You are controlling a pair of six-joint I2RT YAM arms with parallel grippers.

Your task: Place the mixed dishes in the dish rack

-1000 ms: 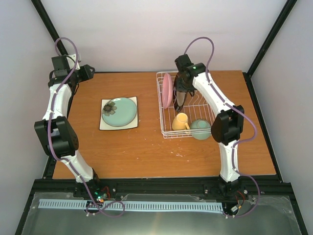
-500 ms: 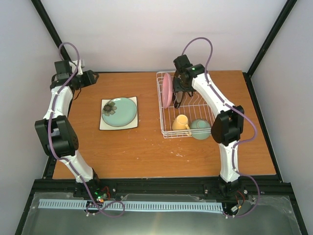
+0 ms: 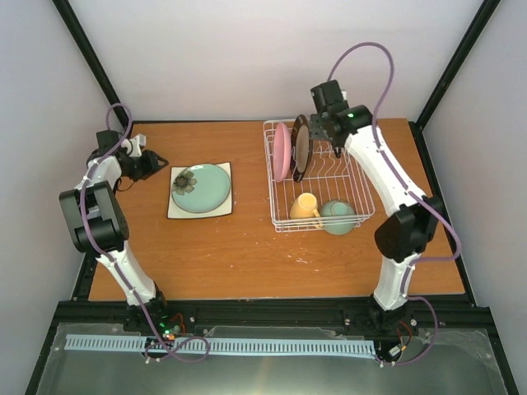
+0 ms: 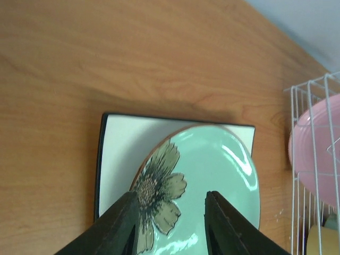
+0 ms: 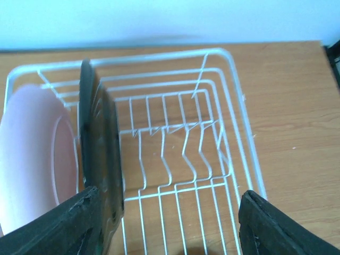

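Observation:
The white wire dish rack (image 3: 360,188) (image 5: 234,133) stands right of centre. A pink plate (image 3: 282,151) (image 5: 32,164) and a black-rimmed plate (image 3: 301,148) (image 5: 98,154) stand upright in its left slots. A yellow mug (image 3: 304,205) and a mint-green bowl (image 3: 338,216) sit at its near end. My right gripper (image 3: 321,125) (image 5: 170,228) hovers open above the rack's back, its left finger just beside the black-rimmed plate. A mint-green plate with a flower mark (image 3: 201,188) (image 4: 212,175) lies on a white square plate (image 3: 176,207) (image 4: 119,143). My left gripper (image 3: 155,164) (image 4: 172,223) is open at their left edge, holding nothing.
Black frame posts (image 3: 95,62) rise at the table's back corners. The table's left edge (image 3: 107,230) runs close to the left arm. Bare wood (image 3: 247,247) lies in front of the plates and rack.
The right gripper opened, left the black-rimmed plate standing in the rack, and lifted back to the right. The left arm swung down to the stacked plates, and its jaws narrowed.

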